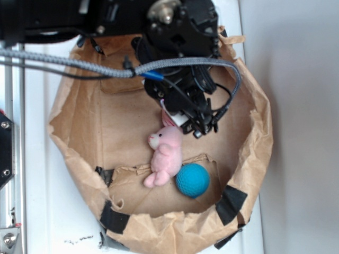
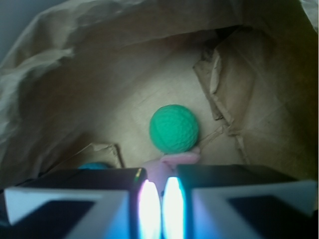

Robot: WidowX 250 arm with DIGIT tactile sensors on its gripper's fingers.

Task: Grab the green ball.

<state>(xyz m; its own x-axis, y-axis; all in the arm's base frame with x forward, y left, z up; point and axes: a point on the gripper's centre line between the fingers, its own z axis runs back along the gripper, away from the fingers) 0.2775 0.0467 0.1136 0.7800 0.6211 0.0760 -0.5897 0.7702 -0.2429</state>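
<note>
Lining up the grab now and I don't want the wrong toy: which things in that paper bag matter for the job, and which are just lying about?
For the job:
green ball, seen only in the wrist view
gripper

Lying about:
pink bunny
teal-blue ball
paper bag holding them all

Green ball [image 2: 174, 128], just ahead of the hand [image 2: 160, 204]: matt, rubbery-looking surface, evenly dimpled. Hand fingers [image 2: 70, 199]: hard black plastic with pale faces, smooth, inner edges glaring under light. Paper bag [image 1: 79, 174] around the hand: brown kraft paper, matt, heavily creased and crumpled, rim patched with strips of black tape [image 1: 231, 204]. Pink bunny [image 1: 166, 154] below the hand: soft plush cloth, fuzzy nap. Blue ball [image 1: 193, 180] beside the bunny: matt, dimpled texture. Cable [image 1: 63, 62] above the hand: grey braided sleeve. Bench [image 1: 37, 222]: white, smooth.
</note>
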